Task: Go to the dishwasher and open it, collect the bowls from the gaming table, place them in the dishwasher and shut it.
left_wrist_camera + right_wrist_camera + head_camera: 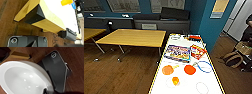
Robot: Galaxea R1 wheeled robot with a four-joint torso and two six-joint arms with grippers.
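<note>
Head view: white table top (189,82) lower centre, cluttered with orange paddles (167,70) and a game box (177,53). Left wrist view: table edge (50,23) centre frame; claw state unreadable. Right wrist view: white bowl (23,78) lower left, hard against right arm; grip unclear.

- A long white-topped bench (159,86) with a yellow edge runs away from the camera.
- A colourful game box (178,53) lies flat about midway along it, a red packet (197,51) just beside it.
- A blue ring (205,66) lies near an orange-red disc (190,69); a paler orange disc (167,70) sits apart.
- A wooden bench (134,37) stands on the brown wood floor (121,75).
- A bag (233,59) rests on the floor by a teal wall (209,27).
</note>
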